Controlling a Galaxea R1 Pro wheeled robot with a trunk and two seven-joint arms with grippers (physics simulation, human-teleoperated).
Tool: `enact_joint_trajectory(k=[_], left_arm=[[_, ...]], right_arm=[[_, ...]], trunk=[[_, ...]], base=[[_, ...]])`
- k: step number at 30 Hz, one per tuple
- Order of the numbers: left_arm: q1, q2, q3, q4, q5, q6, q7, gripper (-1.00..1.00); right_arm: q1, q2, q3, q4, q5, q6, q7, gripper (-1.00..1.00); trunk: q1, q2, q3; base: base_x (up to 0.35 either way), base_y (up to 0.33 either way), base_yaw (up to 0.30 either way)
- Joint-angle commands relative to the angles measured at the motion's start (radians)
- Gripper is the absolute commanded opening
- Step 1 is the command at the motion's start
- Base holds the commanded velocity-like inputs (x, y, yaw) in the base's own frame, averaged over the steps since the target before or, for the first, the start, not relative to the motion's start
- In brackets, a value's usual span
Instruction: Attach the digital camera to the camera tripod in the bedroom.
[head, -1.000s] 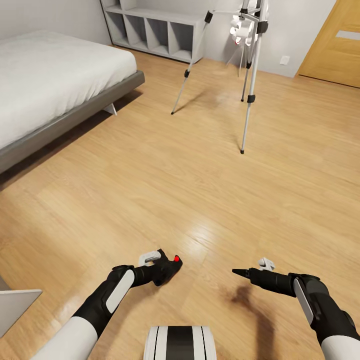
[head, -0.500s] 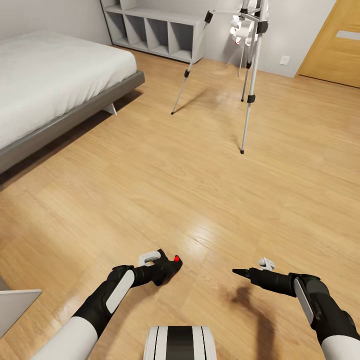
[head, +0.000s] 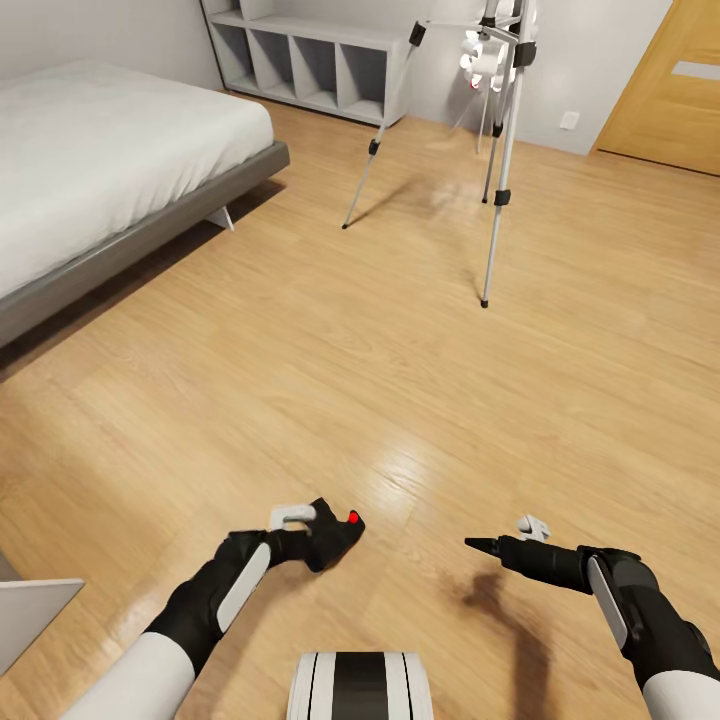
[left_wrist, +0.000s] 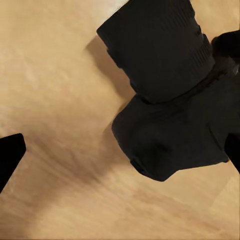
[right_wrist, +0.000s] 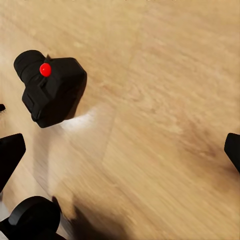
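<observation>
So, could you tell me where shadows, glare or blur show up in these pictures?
Head view: a glossy glare patch on the floor and a dark shadow under the right claw. Left wrist view: the digital camera looms close and soft. Right wrist view: floorboards look streaked and blurred.

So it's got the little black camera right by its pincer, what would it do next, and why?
Probably shift the left pincer to grip the digital camera. The left pincer seems open at the digital camera, low over the wood floor, while the tripod stands well ahead near the far wall, seemingly out of arm's reach. The right pincer holds nothing.
</observation>
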Motion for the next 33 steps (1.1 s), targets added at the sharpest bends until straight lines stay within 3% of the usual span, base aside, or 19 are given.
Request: enact_joint_trajectory(k=[1, 4, 5, 11, 15, 18, 19, 21, 22, 26, 31, 33], left_arm=[[0.000, 0.000, -0.003, -0.007, -0.018, 0.003, 0.012, 1.00], [0.000, -0.002, -0.005, -0.021, -0.103, 0.002, 0.017, 1.00], [0.000, -0.003, -0.005, -0.027, -0.154, 0.002, 0.018, 1.00], [0.000, -0.003, -0.006, -0.032, -0.261, -0.001, 0.017, 1.00], [0.000, -0.002, -0.016, -0.033, -0.282, -0.001, 0.016, 1.00], [0.000, -0.002, -0.055, -0.034, -0.292, -0.001, 0.014, 1.00], [0.000, -0.001, -0.101, -0.036, -0.296, -0.002, 0.009, 1.00], [0.000, 0.000, -0.157, -0.037, -0.298, -0.002, 0.000, 1.00], [0.000, 0.000, -0.263, -0.038, -0.300, -0.002, -0.030, 1.00], [0.000, 0.001, -0.337, -0.037, -0.299, -0.003, -0.081, 1.00], [0.000, 0.004, -0.361, -0.034, -0.299, -0.004, -0.141, 1.00], [0.000, 0.010, -0.370, -0.025, -0.301, -0.005, -0.200, 1.00]], right_arm=[[0.000, 0.000, -0.001, 0.000, -0.008, 0.008, -0.002, 1.00], [0.000, 0.000, -0.001, 0.000, -0.008, 0.008, -0.003, 1.00], [0.000, 0.000, -0.001, 0.000, -0.008, 0.008, -0.003, 1.00], [0.000, 0.000, -0.001, 0.000, -0.007, 0.008, -0.006, 1.00], [0.000, 0.000, -0.001, 0.000, -0.006, 0.007, -0.007, 1.00], [0.000, 0.000, -0.001, 0.000, -0.006, 0.006, -0.007, 1.00], [0.000, 0.000, -0.001, 0.000, -0.006, 0.006, -0.007, 1.00], [0.000, 0.000, -0.001, 0.000, -0.006, 0.005, -0.008, 1.00], [0.000, 0.000, -0.001, 0.000, -0.006, 0.005, -0.008, 1.00], [0.000, 0.000, -0.001, 0.000, -0.006, 0.006, -0.008, 1.00], [0.000, 0.000, -0.001, 0.000, -0.006, 0.006, -0.008, 1.00], [0.000, 0.001, -0.001, 0.000, -0.006, 0.007, -0.009, 1.00]], trunk=[[0.000, 0.000, -0.001], [0.000, 0.000, -0.001], [0.000, 0.000, -0.001], [0.000, 0.000, -0.001], [0.000, 0.000, -0.001], [0.000, 0.000, -0.001], [0.000, 0.000, -0.001], [0.000, 0.000, -0.001], [0.000, 0.000, -0.001], [0.000, 0.000, -0.001], [0.000, 0.000, -0.001], [0.000, 0.000, -0.001]], base=[[0.000, 0.000, 0.000], [0.000, 0.000, 0.000], [0.000, 0.000, 0.000], [0.000, 0.000, 0.000], [0.000, 0.000, 0.000], [0.000, 0.000, 0.000], [0.000, 0.000, 0.000], [0.000, 0.000, 0.000], [0.000, 0.000, 0.000], [0.000, 0.000, 0.000], [0.000, 0.000, 0.000], [0.000, 0.000, 0.000]])
